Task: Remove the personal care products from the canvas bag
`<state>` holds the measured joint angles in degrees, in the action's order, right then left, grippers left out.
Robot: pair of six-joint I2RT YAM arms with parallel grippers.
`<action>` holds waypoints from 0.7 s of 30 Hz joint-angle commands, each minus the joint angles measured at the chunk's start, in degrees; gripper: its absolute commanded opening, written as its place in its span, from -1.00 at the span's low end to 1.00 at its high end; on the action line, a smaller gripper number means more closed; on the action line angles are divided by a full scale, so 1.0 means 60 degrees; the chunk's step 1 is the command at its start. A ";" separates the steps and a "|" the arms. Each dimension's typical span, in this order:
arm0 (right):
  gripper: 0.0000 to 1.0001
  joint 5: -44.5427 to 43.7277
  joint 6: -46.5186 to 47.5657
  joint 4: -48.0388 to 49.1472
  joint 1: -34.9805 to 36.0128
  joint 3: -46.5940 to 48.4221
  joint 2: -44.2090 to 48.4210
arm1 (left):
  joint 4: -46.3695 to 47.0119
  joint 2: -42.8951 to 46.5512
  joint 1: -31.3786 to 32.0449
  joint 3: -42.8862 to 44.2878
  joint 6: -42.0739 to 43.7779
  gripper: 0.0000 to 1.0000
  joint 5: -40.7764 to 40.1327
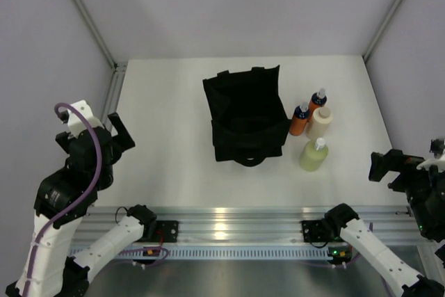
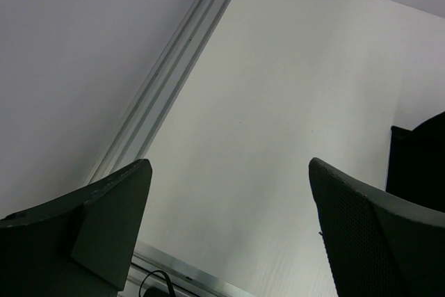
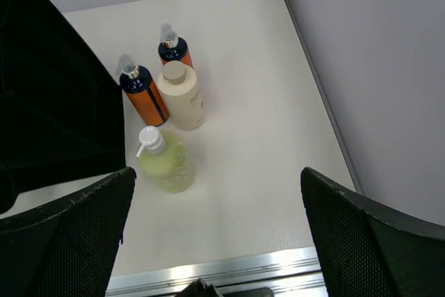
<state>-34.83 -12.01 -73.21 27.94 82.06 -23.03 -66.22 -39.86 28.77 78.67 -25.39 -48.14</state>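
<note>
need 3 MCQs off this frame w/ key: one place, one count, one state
1. Where is the pale yellow-green bottle relative to the canvas bag?
A) inside it
B) outside it, on the table to its right
C) on top of its handles

2. How many orange bottles are there?
A) one
B) two
C) four

3. What state are the left gripper and right gripper in?
A) both open, holding nothing
B) both shut
C) right one shut on a bottle

Key:
1 B, it stands on bare tabletop beside the bag.
2 B, two orange bodies with dark blue caps show.
3 A, each wrist view shows the fingers wide apart, gripping nothing.
</note>
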 commanded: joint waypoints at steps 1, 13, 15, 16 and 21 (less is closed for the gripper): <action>0.99 0.0282 0.0097 -0.0293 -0.0116 -0.0156 -0.0234 | -0.0009 0.0153 -0.0020 -0.0163 0.0218 0.97 0.0318; 0.99 0.0268 0.0259 -0.0045 -0.0102 -0.0419 -0.0352 | 0.0006 0.0344 -0.0020 -0.0456 0.0013 0.98 0.0260; 0.99 0.0107 0.0171 0.0115 -0.0116 -0.0639 -0.0323 | 0.0020 0.0344 -0.0020 -0.0631 -0.0075 0.98 0.0260; 0.99 0.0078 0.0171 0.0160 -0.0116 -0.0698 -0.0308 | 0.0035 0.0329 -0.0035 -0.0675 -0.0163 0.97 0.0260; 0.99 -0.0156 0.0317 0.0336 -0.0116 -0.0611 -0.0249 | 0.0064 0.0154 -0.0020 -0.0734 -0.0354 0.97 0.0260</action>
<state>-33.63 -11.03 -73.19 27.92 77.49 -23.81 -66.52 -38.30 28.77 74.43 -26.39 -45.91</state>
